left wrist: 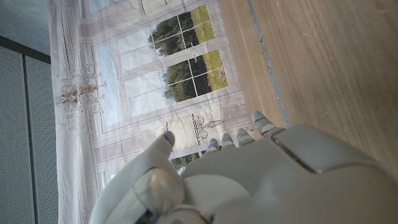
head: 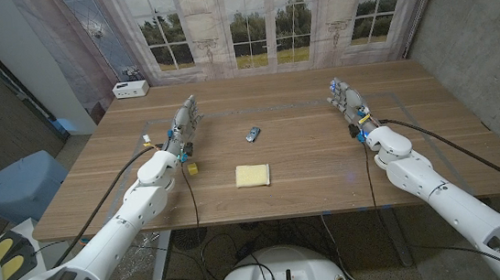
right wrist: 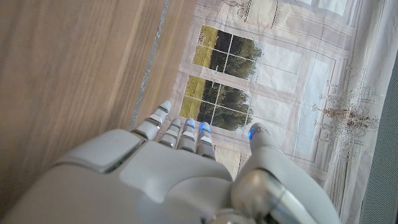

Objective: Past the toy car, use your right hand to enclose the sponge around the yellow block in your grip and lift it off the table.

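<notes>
- Sponge (head: 253,175), pale yellow and square, lies flat on the wooden table (head: 327,178) near its front middle; toy car (head: 253,134) sits just beyond it, and a small yellow block (head: 193,168) lies off to the side by the left forearm.
- Right hand (head: 349,101) waits well apart from the sponge, fingers (right wrist: 180,132) straight and close together, holding nothing.
- Left hand (head: 185,123) likewise idle, fingers extended side by side.
- Risk: block and sponge lie apart, so closing on the sponge alone would miss the wrap.
- Risk: a sideways sweep could knock the car away.
- Risk: the thin sponge may slide instead of folding.
</notes>
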